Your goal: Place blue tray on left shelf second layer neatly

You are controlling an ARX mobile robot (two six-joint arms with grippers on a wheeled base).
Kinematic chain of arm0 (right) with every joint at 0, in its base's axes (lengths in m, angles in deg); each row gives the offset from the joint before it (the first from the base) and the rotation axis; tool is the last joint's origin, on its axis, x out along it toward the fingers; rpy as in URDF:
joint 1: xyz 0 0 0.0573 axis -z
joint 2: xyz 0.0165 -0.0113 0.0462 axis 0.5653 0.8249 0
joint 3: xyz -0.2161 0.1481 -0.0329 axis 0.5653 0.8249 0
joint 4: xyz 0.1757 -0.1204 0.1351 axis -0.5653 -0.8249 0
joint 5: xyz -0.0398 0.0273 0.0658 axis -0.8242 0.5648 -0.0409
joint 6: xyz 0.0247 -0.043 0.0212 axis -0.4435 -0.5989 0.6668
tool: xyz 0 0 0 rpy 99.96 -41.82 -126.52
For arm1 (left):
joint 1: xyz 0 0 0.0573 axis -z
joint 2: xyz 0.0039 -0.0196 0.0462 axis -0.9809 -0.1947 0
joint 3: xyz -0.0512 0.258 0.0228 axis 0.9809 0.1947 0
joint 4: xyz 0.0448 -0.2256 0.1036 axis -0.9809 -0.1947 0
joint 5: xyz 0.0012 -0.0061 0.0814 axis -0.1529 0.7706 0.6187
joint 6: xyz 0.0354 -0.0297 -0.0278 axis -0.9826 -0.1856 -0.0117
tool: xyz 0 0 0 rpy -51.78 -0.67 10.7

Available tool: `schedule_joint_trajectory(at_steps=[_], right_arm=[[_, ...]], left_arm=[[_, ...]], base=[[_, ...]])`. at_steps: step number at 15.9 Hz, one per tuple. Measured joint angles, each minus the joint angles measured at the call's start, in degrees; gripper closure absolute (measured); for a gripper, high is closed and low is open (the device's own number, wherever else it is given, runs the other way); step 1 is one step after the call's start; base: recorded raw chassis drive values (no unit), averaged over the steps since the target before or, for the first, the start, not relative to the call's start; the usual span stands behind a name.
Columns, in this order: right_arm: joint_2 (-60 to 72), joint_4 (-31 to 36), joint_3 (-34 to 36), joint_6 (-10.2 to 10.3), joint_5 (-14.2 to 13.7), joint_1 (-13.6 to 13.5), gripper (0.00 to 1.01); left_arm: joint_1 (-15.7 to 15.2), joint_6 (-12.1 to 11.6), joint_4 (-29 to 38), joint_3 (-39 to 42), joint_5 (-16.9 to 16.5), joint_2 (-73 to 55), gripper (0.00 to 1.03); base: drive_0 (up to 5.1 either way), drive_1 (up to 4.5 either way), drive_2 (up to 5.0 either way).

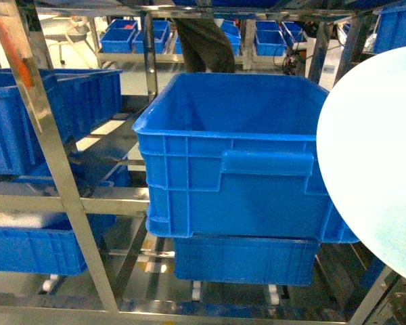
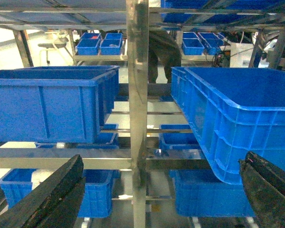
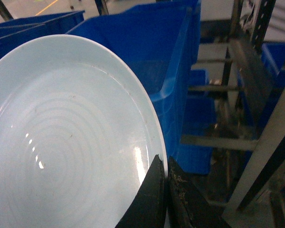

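Observation:
The blue tray (image 1: 375,156), a pale light-blue round dish, is held up on edge at the right of the head view, in front of the shelving. Seen from the right wrist, the blue tray (image 3: 61,137) fills the left half, its concave face showing rings. My right gripper (image 3: 164,164) is shut on its rim, one finger on each face. My left gripper (image 2: 161,190) is open and holds nothing, its black fingers (image 2: 47,194) spread wide at the bottom corners, facing a steel shelf post (image 2: 137,95). Neither gripper itself shows in the head view.
A large deep-blue crate (image 1: 237,162) sits on the middle shelf level, on another crate (image 1: 247,261). More blue crates (image 1: 27,115) fill the left bay. A steel upright (image 1: 47,142) and crossbar (image 1: 68,203) frame it. A person (image 1: 203,40) stands behind the shelving.

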Motion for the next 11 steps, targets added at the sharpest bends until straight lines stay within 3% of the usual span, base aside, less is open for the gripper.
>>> schedule_joint_trajectory(at_steps=[2, 3, 5, 9, 11], right_arm=[[7.3, -10.2, -5.4, 3.9, 4.7, 3.0, 0.99], [13.0, -10.6, -8.0, 5.7, 5.4, 4.4, 0.99], [23.1, -9.4, -13.1, 9.8, 3.4, 4.1, 0.99], [32.7, -6.8, -25.7, 19.0, 1.1, -3.1, 0.99], [36.0, -6.3, -29.2, 22.4, -2.2, -8.0, 0.99]], left_arm=[[0.0, 0.0, 0.0, 0.0, 0.0, 0.0, 0.05], [0.0, 0.0, 0.0, 0.0, 0.0, 0.0, 0.05], [0.0, 0.0, 0.0, 0.0, 0.0, 0.0, 0.05], [0.0, 0.0, 0.0, 0.0, 0.0, 0.0, 0.05], [0.0, 0.0, 0.0, 0.0, 0.0, 0.0, 0.05]], base=[[0.0, 0.00, 0.0], [0.0, 0.00, 0.0], [0.0, 0.00, 0.0], [0.0, 0.00, 0.0], [0.0, 0.00, 0.0]])
